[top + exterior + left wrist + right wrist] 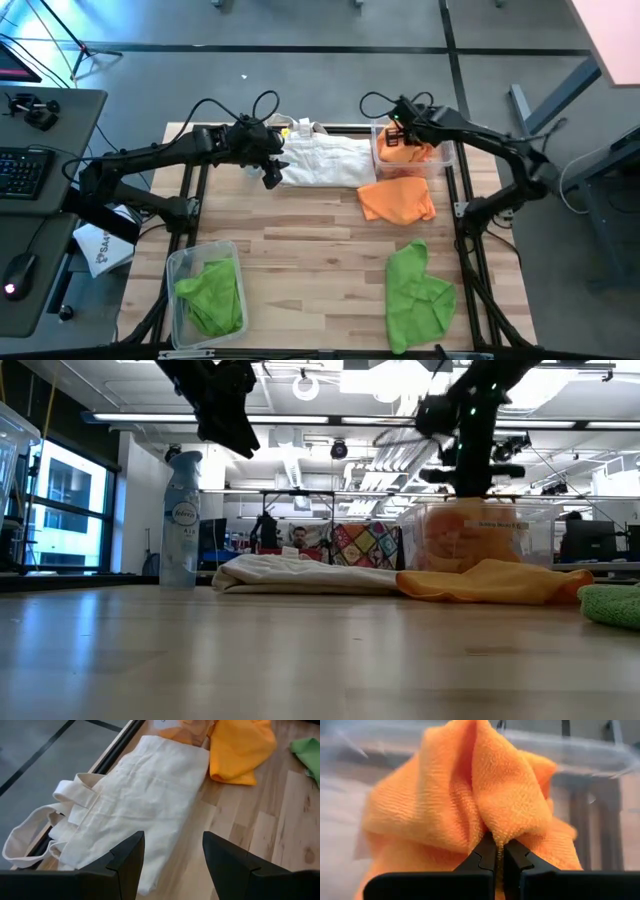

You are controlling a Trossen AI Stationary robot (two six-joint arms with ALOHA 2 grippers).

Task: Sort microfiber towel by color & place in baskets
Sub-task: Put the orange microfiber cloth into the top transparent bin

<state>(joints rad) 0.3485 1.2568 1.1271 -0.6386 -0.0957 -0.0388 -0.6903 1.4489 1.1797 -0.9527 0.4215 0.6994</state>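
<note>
The right claw (495, 851) is pinching a fold of an orange microfiber towel (470, 800) with its two dark fingers pressed together, and it is hanging over the clear basket (446, 158) at the far right of the wooden desk (300, 270), with the cloth bunching down inside that bin. In the low view the same basket (520, 525) is showing orange through its see-through wall, with the right arm coming down into it from above. A second orange towel (397, 200) is lying flat on the desk just in front of that basket, its edge touching a white fabric bag (322, 160) that is spreading across the far middle of the desk. The left claw (172, 862) is hovering above the bag's near edge with its fingers standing partly apart and gripping nothing. A loose green towel (415, 295) is sitting crumpled near the front right corner of the desk, well apart from the orange ones. The other clear basket (180, 262) is resting at the front left corner and is already holding a green towel (212, 295). A spray bottle (180, 520) is standing upright at the far left side of the desk, beside the bag.
</note>
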